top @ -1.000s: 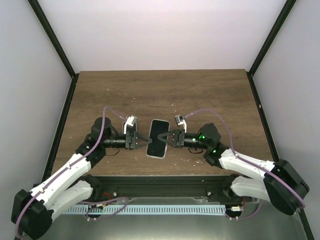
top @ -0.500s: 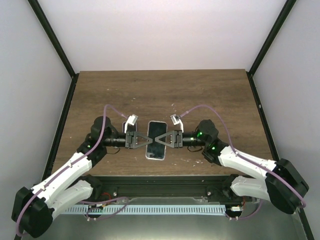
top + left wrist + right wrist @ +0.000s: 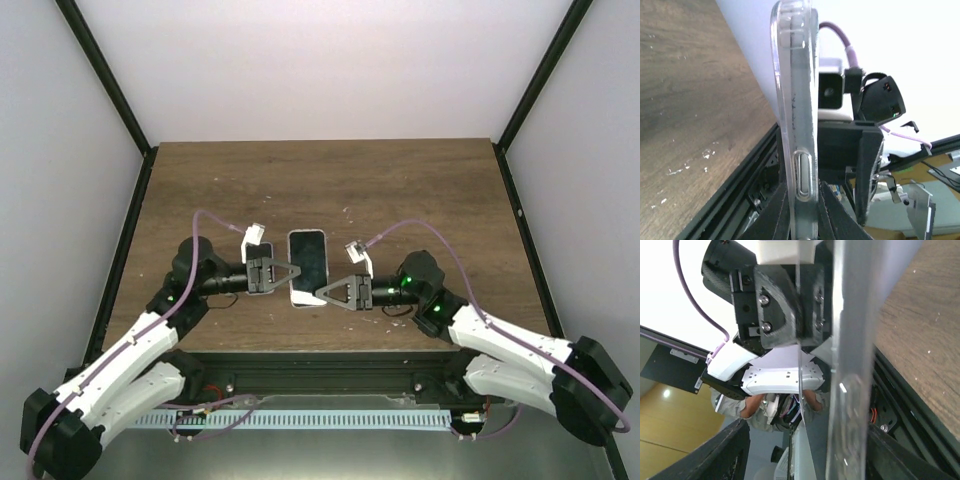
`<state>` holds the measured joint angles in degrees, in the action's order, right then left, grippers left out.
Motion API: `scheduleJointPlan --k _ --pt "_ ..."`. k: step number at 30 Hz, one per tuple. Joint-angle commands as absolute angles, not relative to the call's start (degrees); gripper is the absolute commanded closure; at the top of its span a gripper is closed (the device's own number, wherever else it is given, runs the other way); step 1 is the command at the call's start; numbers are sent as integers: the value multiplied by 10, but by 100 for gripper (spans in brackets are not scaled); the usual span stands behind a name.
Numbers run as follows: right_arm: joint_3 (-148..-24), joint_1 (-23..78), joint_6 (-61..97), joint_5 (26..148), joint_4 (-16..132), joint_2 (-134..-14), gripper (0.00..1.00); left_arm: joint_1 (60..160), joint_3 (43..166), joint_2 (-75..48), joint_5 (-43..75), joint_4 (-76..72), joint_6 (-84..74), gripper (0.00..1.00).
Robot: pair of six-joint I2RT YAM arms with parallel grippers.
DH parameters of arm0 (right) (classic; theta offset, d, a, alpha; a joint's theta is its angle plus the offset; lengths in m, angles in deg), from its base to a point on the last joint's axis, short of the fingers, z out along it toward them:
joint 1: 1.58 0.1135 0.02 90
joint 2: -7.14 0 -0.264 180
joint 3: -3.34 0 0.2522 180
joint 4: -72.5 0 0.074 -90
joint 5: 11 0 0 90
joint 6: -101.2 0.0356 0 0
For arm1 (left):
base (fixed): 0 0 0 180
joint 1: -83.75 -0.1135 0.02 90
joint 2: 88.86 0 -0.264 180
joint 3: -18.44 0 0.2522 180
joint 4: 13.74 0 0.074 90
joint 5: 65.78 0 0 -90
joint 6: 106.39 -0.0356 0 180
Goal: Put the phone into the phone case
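tabletop (image 3: 400, 190) of dark wood beneath phone (image 3: 308, 260), white walls (image 3: 320, 60) around

The overhead view is bright and evenly lit by diffuse light from above. The white walls (image 3: 300, 70) come close to washing out, and the arms cast only faint, soft shadows on the matte brown table (image 3: 400, 190). The dark screen of the phone (image 3: 308, 262) carries a dull sheen. In the left wrist view the backdrop is blown out to white, while the edge of the clear phone case (image 3: 797, 125) shows sharp, with thin highlights. In the right wrist view that edge is a soft, unfocused grey band close to the lens.
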<state>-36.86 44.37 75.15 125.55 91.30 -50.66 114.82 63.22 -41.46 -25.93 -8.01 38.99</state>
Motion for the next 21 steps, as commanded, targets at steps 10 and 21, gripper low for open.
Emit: scheduleJointPlan --k 10,21 --pt "-368 454 744 1229 844 -444 69 1143 648 -432 -197 -121 372 100" --pt "-361 453 763 1209 831 -449 94 1143 675 -434 -143 -1 267 100"
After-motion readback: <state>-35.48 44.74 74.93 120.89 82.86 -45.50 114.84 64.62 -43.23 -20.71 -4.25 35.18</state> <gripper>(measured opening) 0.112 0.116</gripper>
